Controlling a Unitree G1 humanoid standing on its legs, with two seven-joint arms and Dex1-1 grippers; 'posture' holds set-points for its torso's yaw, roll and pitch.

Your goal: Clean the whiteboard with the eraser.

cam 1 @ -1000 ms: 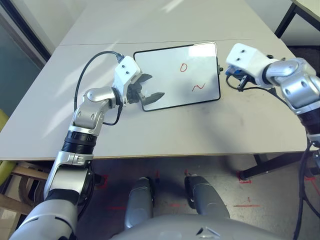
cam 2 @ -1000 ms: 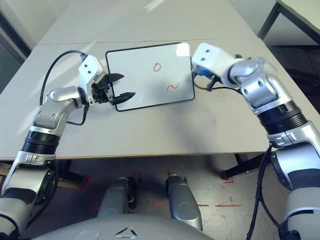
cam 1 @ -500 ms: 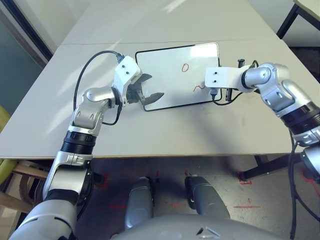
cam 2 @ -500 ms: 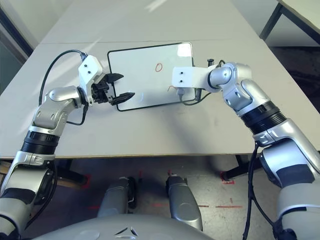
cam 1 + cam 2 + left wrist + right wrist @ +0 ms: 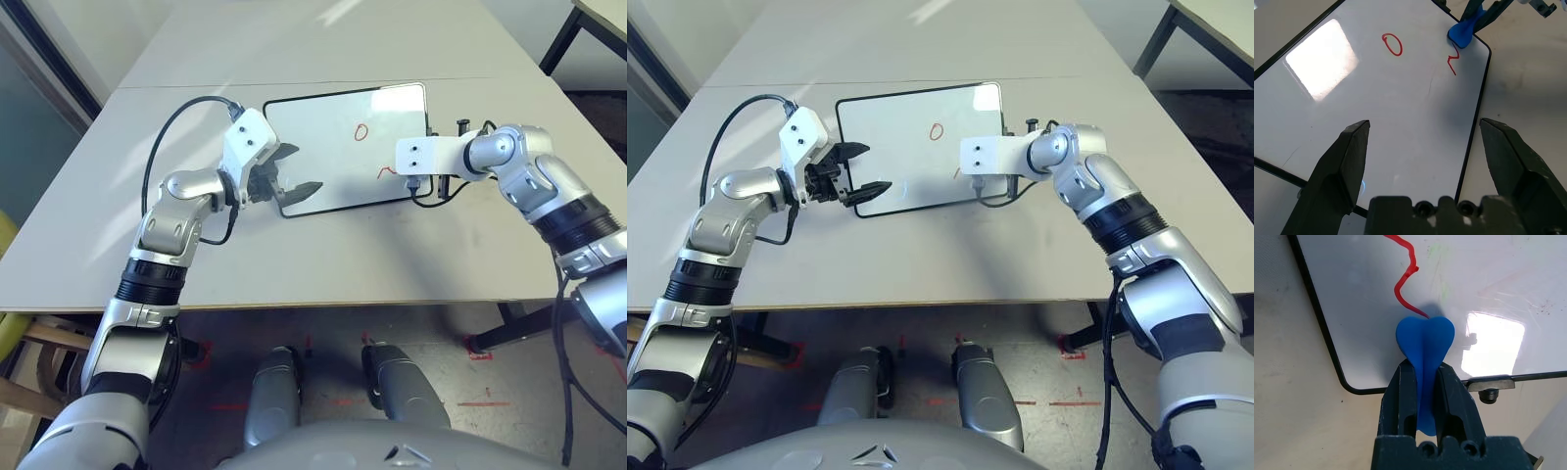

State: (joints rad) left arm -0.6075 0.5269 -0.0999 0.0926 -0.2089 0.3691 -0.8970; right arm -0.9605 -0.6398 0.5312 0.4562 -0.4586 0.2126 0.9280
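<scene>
The whiteboard [image 5: 333, 137] lies flat on the table, with a red circle [image 5: 361, 131] and a red squiggle [image 5: 1452, 62] drawn on it. My right gripper [image 5: 1424, 366] is shut on the blue eraser [image 5: 1424, 340]. The eraser's tip presses on the board at the end of the squiggle, near the board's near right corner. The eraser [image 5: 1464, 32] is also in the left wrist view. My left gripper [image 5: 300, 168] hovers open over the board's near left corner, holding nothing.
The board rests on a grey table [image 5: 323, 255] whose front edge runs close to me. A black knob [image 5: 1489, 394] sticks out of the board's right side. Another table's black leg [image 5: 563, 34] stands at the far right.
My right arm swung in from beyond the board's right edge and set the eraser on the board by the squiggle. The left arm has stayed put.
</scene>
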